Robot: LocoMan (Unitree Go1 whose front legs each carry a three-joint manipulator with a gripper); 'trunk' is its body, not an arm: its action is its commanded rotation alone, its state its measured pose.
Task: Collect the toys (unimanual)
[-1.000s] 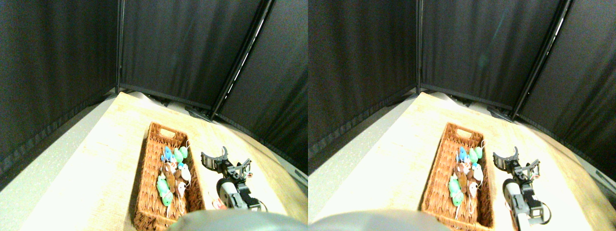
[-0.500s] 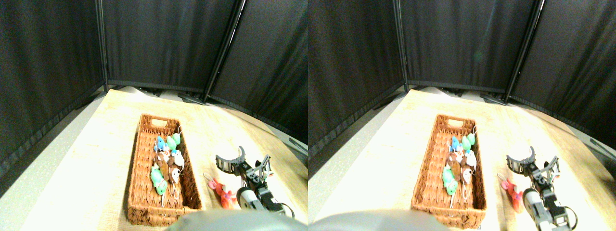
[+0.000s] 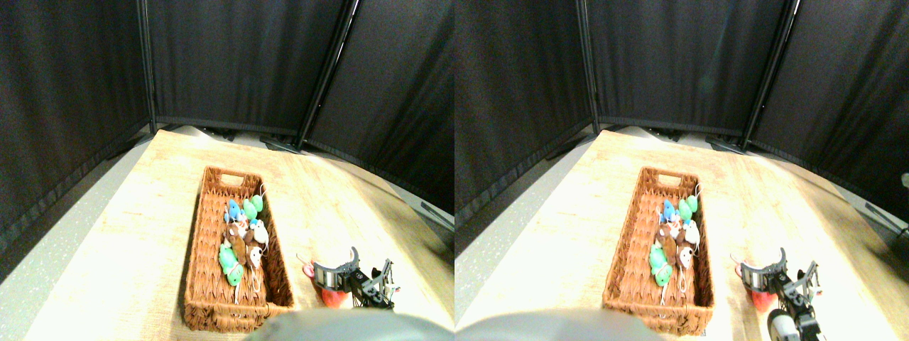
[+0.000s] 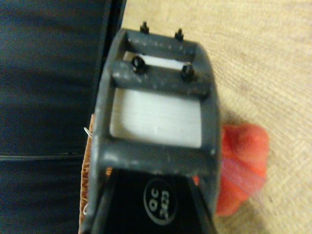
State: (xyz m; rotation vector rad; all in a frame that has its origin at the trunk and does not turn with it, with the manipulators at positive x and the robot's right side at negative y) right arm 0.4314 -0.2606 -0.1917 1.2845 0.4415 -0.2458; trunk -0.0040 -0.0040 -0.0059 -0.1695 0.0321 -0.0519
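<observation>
One red-pink toy (image 3: 328, 293) lies on the wooden table (image 3: 142, 234) just right of the wicker basket (image 3: 206, 270). The right gripper (image 3: 351, 273) sits low over it, jaws spread wide and holding nothing. Several other toys (image 3: 241, 231) are piled inside the basket.

Woven wicker basket (image 3: 206, 284), plush toys (image 3: 241, 238), wood-grain table (image 3: 142, 234)

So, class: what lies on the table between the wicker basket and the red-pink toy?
Nothing: in the stereo pair view, only bare tabletop separates the basket from the red-pink toy, which sits at the right gripper.
</observation>
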